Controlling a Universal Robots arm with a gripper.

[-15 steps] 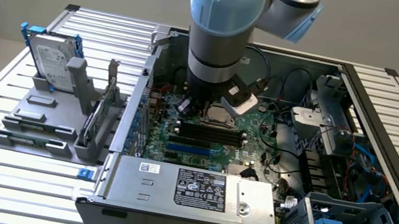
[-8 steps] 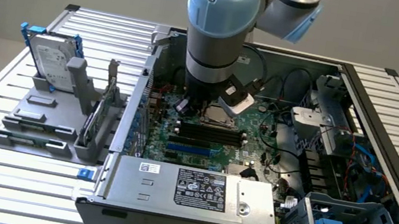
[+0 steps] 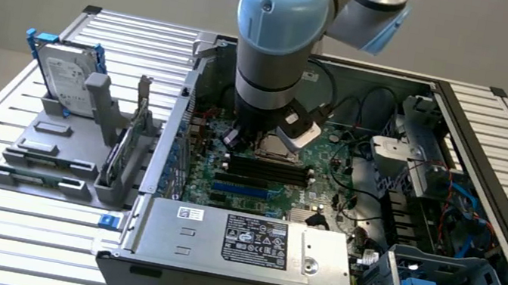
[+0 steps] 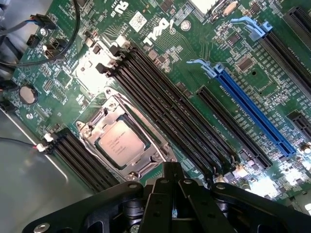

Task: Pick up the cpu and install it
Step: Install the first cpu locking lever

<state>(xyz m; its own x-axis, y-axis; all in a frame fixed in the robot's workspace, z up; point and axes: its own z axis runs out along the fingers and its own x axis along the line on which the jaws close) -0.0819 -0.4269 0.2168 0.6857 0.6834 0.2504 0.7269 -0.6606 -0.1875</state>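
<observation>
The cpu (image 4: 121, 141), a small square chip with a pale silver top, lies flat inside the metal-framed socket (image 4: 104, 112) on the green motherboard (image 4: 233, 43). My gripper (image 4: 171, 171) hovers just off one corner of the socket, apart from the chip, its black fingers shut together with nothing between them. In the exterior view the arm reaches down into the open computer case, and the gripper (image 3: 252, 141) hangs close over the board beside the socket (image 3: 282, 145).
Black memory slots (image 4: 160, 97) run along the socket, with a blue card slot (image 4: 252, 111) beyond. Cables (image 4: 48, 34) cross one board corner. The case holds a power supply (image 3: 249, 241) and drive cages (image 3: 437, 279). A hard drive (image 3: 66, 74) stands on a grey fixture (image 3: 58, 157) outside.
</observation>
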